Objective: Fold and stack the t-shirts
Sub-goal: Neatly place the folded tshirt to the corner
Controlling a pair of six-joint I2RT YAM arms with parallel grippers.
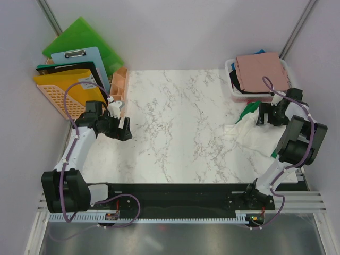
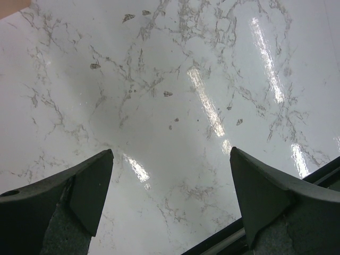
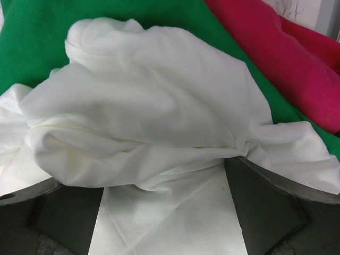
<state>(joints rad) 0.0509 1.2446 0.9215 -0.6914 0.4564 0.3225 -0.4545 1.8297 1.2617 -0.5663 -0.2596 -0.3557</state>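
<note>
With both pairs of jaws spread wide, the left gripper [image 2: 170, 151] hangs above the table [image 2: 159, 79] and the right gripper [image 3: 164, 175] straddles one crumpled white t-shirt [image 3: 149, 106] on one green t-shirt [image 3: 32, 42], beside one red t-shirt [image 3: 276, 58].

Seen from above, the left arm [image 1: 79, 146] rises from its base at 7 o'clock and leans toward 10 o'clock. Its wrist bends so that the left tool [image 1: 123, 130] points toward 4 o'clock. In the left wrist view the left tool [image 2: 170, 159] has its two dark fingers spread wide apart. The right arm [image 1: 297, 143] climbs from its base at 5 o'clock to a folded elbow at 3 o'clock, and the forearm turns back inward. The right tool [image 1: 267, 115] faces 9 o'clock, tipped downward, and its jaws also stand fully apart in the right wrist view [image 3: 164, 180].
</note>
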